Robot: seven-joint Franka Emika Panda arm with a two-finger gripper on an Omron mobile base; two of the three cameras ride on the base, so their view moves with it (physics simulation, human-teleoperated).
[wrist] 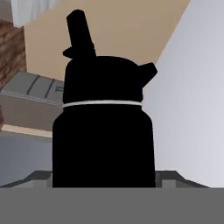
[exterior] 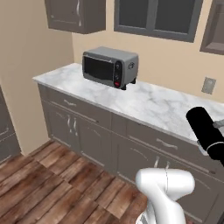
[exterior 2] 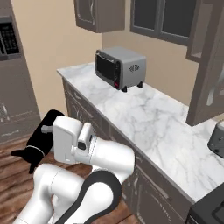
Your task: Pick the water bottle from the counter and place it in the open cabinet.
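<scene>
The water bottle (wrist: 104, 131) is black, with a thin pale ring under its cap and an upright spout on top. It fills the middle of the hand view, and my gripper (wrist: 105, 177) is shut on its lower body. From the right base view the water bottle (exterior 2: 40, 140) lies sideways off my white hand, held over the wooden floor in front of the counter (exterior 2: 144, 118). In the left base view the water bottle (exterior: 204, 127) shows at the right edge, level with the counter (exterior: 144, 103) front. The open cabinet (exterior 2: 199, 37) hangs up at the right, its door (exterior 2: 208, 87) swung out.
A grey toaster oven (exterior: 110, 68) stands at the counter's back left. Dark glass panels (exterior: 153, 17) sit above it, a shut wall cabinet (exterior: 76, 15) in the corner. Another appliance (exterior 2: 217, 140) and a stove (exterior 2: 210, 210) lie far right. Wooden floor (exterior: 39, 188) lies before the base cabinets.
</scene>
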